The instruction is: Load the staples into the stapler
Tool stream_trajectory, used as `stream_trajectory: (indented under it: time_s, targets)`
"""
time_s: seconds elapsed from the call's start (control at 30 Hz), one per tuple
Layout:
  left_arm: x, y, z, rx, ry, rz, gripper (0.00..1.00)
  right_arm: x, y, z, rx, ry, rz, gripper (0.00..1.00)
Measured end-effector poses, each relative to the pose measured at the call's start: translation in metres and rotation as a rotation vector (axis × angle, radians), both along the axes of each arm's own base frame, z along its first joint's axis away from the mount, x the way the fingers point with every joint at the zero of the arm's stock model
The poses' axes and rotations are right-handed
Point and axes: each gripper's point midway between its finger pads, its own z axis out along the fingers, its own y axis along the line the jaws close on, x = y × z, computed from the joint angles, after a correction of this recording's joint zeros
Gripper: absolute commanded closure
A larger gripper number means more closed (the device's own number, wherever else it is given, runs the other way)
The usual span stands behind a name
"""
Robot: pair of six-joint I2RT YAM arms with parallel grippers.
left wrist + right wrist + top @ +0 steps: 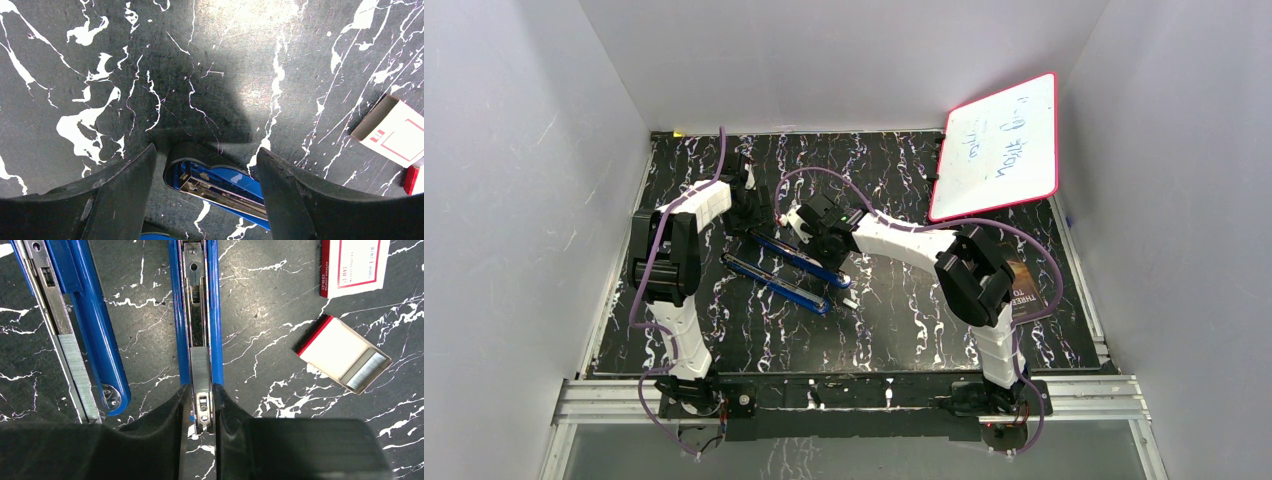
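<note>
An open blue stapler [215, 315] lies mid-counter [260, 315] beside a second stapler [95, 340], clear of every edge, with grey staples [201, 367] seated in its channel. Left fingers [100, 200] stand wide around a stapler's end. The right fingers [150, 440] sit narrow beside the channel's tip, and I cannot tell if they grip it.

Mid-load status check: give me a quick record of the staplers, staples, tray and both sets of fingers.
loaded stapler: open, staples in its channel
second stapler: open, staple strip on its rail
staple tray: beside the staplers, partly filled
right gripper: fingers flank channel tip, grip unclear
left gripper: fingers either side of blue stapler end, grip unclear
</note>
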Motion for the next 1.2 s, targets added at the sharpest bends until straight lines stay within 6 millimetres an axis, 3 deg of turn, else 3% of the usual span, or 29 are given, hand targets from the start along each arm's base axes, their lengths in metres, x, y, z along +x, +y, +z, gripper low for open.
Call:
stream_trajectory:
  time_s: [0.17,0.63,1.2]
  targets:
    - [0.0,0.0,0.0,0.0,0.0,0.0,0.28,0.005,0.002,0.001,0.031,-0.004,-0.014,0.63]
    - [0.0,0.0,0.0,0.0,0.0,0.0,0.28,0.025,0.002,0.017,0.16,-0.018,-0.081,0.65]
    - [0.0,0.0,0.0,0.0,0.0,-0.001,0.28,0.018,0.013,0.005,0.192,0.043,-0.054,0.63]
